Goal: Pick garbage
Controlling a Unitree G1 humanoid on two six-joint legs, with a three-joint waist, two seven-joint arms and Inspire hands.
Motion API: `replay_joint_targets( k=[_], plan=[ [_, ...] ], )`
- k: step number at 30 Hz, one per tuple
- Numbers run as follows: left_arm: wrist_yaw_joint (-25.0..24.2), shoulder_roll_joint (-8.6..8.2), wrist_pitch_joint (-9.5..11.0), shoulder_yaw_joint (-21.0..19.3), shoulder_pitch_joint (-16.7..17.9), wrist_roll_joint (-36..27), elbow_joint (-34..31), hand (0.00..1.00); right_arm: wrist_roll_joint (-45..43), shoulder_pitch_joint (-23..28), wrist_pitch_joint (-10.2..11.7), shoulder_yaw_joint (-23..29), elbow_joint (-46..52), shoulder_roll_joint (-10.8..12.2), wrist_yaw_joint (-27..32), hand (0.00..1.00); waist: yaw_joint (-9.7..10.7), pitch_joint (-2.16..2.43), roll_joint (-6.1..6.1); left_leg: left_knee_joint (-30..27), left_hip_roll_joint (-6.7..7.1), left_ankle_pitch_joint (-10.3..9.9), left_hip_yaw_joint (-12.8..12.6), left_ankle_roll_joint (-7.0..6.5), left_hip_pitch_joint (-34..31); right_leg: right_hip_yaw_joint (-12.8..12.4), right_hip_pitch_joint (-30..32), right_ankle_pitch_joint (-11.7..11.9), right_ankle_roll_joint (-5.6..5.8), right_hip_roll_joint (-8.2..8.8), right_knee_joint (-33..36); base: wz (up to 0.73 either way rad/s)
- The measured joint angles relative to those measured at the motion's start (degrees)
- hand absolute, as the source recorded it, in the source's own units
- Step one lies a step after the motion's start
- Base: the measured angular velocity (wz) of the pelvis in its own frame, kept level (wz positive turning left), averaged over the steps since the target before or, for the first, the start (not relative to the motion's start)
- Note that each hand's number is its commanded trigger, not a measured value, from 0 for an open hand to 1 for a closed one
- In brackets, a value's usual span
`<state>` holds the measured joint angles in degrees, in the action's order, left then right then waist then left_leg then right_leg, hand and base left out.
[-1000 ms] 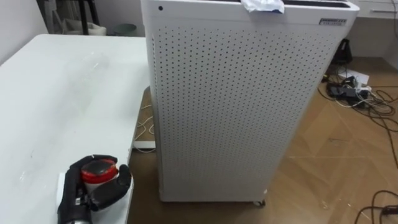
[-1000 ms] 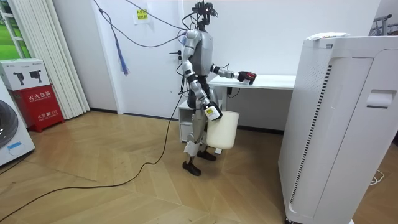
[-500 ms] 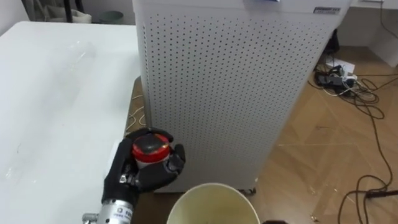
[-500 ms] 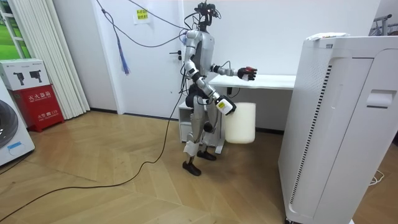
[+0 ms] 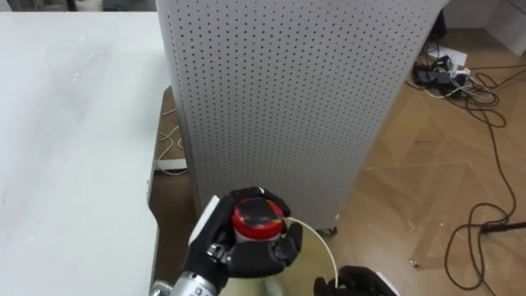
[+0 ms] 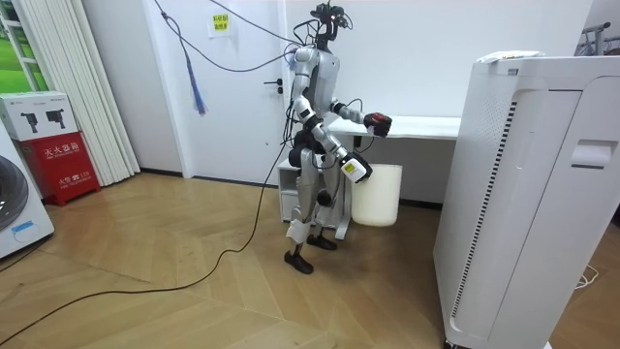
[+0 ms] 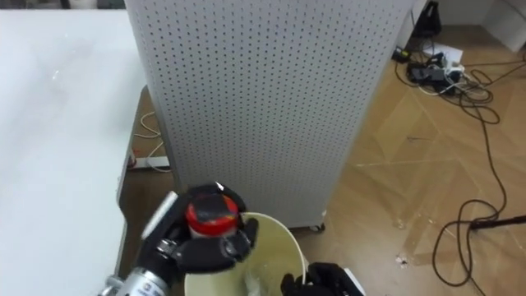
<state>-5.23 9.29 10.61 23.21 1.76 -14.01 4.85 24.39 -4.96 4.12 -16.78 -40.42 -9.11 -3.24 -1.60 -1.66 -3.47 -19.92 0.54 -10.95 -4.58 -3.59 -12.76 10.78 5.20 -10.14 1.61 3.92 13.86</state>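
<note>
Perforated cabinet (image 5: 288, 107) close ahead, table (image 5: 74, 123) at left, narrow gap between, open bucket (image 7: 275, 247) below

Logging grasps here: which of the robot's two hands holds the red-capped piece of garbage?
The left hand, fingers curled round the red-capped container over the cream bin; the right hand grips that bin's rim instead.

Your left hand (image 5: 243, 260) grips a red-capped container (image 5: 257, 219).
You hold it above the pale bucket (image 5: 312, 263), beside the white table (image 5: 74, 123).
</note>
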Motion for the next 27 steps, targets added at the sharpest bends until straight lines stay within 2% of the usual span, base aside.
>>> replay_joint_targets(
  k=[3, 14, 23, 27],
  plan=[
    [-0.16, -0.36, -0.19, 0.1, -0.21, -0.01, 0.0, 0.0, 0.0, -1.22, 0.0, 0.05, -0.09, 0.01, 0.06, 1.0, 0.6, -0.19, 0.34, -0.01, -0.11, 0.0, -0.21, -0.02, -0.79, -0.08, 1.38, -0.02, 0.02, 0.05, 0.97, -0.06],
    [-0.16, -1.78, -0.55, 0.16, -1.24, -0.01, 1.14, 0.0, -0.13, -1.85, 0.0, 0.15, -0.05, 0.58, 0.47, 1.0, 3.04, -0.18, 0.49, -0.33, -0.32, 0.01, -1.19, -0.03, -1.57, -1.16, 2.78, -0.07, 0.04, -0.04, 1.92, -0.04],
    [-0.16, -1.94, -0.6, 0.02, -1.57, 0.0, 1.13, 0.0, -2.36, -1.53, -0.5, 0.35, -1.53, 0.25, 1.24, 1.0, 3.13, -0.14, 0.72, 0.02, -0.56, 0.01, -1.53, -0.02, -0.58, -1.32, 2.17, -0.07, 0.04, -0.19, 2.04, -0.01],
    [-0.16, -1.88, -0.6, -0.64, -1.4, 0.01, 0.37, 0.0, -2.78, -1.51, -0.47, 0.93, -1.31, 0.23, 1.11, 1.0, 3.01, 0.06, 0.95, 0.57, -0.56, 0.02, -1.75, 0.0, 0.31, -1.53, 1.56, -0.07, 0.04, -0.23, 1.83, -0.02]
  ],
)
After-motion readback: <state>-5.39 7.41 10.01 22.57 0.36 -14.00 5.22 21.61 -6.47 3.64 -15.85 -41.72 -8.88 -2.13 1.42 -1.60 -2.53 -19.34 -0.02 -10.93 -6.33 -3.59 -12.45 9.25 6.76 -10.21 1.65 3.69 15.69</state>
